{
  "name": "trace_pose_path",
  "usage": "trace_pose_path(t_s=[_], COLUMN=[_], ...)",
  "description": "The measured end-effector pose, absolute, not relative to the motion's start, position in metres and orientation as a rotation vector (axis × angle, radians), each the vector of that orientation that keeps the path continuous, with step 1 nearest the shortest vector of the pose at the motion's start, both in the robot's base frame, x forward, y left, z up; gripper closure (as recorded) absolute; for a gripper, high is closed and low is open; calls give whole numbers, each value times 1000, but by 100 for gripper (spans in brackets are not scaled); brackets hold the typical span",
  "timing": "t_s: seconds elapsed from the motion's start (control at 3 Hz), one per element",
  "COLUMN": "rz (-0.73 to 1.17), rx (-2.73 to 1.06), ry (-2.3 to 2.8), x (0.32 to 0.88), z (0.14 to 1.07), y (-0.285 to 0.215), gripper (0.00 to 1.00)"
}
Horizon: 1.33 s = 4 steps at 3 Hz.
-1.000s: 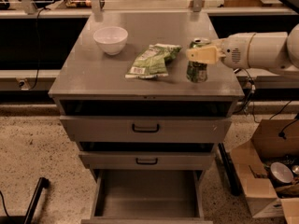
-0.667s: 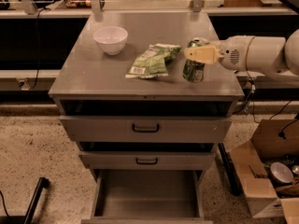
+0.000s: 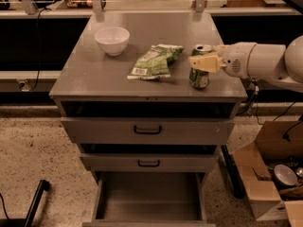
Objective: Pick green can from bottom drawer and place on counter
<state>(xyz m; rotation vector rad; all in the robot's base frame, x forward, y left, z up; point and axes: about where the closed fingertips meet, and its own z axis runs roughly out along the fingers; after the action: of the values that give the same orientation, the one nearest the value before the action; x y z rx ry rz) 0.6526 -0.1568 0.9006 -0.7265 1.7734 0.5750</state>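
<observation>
The green can (image 3: 199, 78) stands upright at the right front of the counter (image 3: 156, 32), silver top showing. My gripper (image 3: 202, 62) reaches in from the right on a white arm, and its pale fingers (image 3: 204, 63) are closed around the can's upper half. The can's base is at the counter surface. The bottom drawer (image 3: 149, 200) is pulled open below, and its grey interior holds nothing that I can see.
A white bowl (image 3: 112, 39) sits at the counter's back left. A crinkled green snack bag (image 3: 154, 61) lies in the middle, just left of the can. The two upper drawers (image 3: 147, 130) are slightly open. A cardboard box (image 3: 265, 183) with clutter stands on the floor at right.
The gripper and the can have come down a little onto the counter. The bowl, bag and drawers have not moved.
</observation>
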Motion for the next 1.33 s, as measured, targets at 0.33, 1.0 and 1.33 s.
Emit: trace_pose_path(t_s=[0.33,1.0,1.33], rz=[536,594,598], rx=[-747,-678,-681], ry=[1723,1664,1662], x=[655,659,659], z=[902,905,905], y=[-163,-165,-163], gripper=[82,35,12])
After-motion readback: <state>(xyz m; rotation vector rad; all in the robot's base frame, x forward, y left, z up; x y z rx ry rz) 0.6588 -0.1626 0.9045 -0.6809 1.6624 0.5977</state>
